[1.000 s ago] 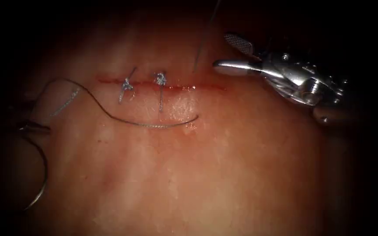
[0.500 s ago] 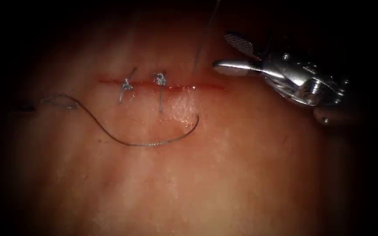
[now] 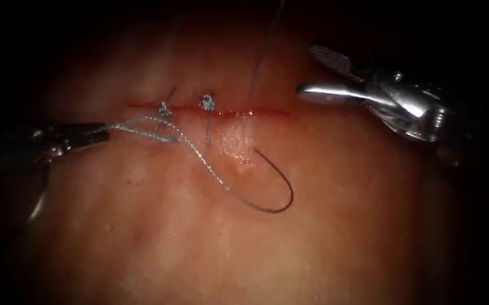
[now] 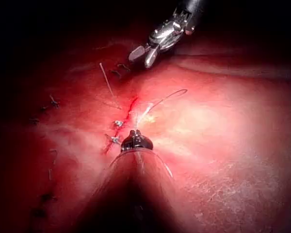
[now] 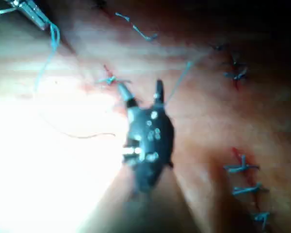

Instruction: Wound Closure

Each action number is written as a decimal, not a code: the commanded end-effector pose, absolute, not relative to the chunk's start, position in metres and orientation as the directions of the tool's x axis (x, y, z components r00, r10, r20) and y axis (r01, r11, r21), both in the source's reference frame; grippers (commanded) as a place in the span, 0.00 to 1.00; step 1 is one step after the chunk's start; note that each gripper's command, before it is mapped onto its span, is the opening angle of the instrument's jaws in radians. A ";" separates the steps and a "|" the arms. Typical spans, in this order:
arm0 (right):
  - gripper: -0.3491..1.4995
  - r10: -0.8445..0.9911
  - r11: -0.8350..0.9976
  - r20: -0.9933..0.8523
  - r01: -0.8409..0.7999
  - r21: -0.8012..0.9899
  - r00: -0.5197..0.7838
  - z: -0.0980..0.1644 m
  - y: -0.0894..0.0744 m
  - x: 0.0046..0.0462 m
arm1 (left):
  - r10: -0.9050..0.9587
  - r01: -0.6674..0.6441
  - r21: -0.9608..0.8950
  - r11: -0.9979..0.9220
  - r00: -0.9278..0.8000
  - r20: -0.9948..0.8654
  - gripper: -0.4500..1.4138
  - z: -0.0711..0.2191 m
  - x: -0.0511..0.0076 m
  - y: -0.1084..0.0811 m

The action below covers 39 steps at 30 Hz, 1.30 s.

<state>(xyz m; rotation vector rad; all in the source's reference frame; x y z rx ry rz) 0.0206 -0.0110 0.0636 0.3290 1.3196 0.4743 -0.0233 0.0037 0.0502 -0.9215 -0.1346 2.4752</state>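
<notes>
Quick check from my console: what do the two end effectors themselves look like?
The right end effector is bright polished metal: two slim tapered jaws, one with a cross-hatched gripping face, on a bulkier wrist with visible screws. The left end effector looks dark and narrow, ending in a blunt, squared-off tip.

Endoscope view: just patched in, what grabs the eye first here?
The red cut runs across the tissue with two knotted stitches on it. Just below it, thread sweeps from the left tool, which is shut on it, into a dark loop that enters the tissue under the cut. At the cut's right end the right tool hangs open, holding nothing.
</notes>
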 end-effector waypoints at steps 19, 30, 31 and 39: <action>0.56 0.397 0.904 -0.876 0.049 0.425 0.274 0.066 -0.015 0.0265 | 0.397 -0.299 -0.267 -0.916 -0.581 -0.711 0.00 0.053 -0.0309 0.009; 0.00 0.375 0.892 -0.897 0.171 0.418 0.235 0.065 -0.016 0.0265 | 0.359 -0.317 -0.196 -0.928 -0.617 -0.700 0.00 0.062 -0.0337 0.010; 0.00 0.376 0.896 -0.899 0.161 0.415 0.226 0.065 -0.016 0.0266 | 0.355 -0.312 -0.196 -0.930 -0.620 -0.699 0.00 0.063 -0.0340 0.010; 0.00 0.404 0.914 -0.910 -0.004 0.405 0.098 0.065 -0.013 0.0260 | 0.340 -0.290 -0.193 -0.937 -0.638 -0.691 0.00 0.065 -0.0351 0.007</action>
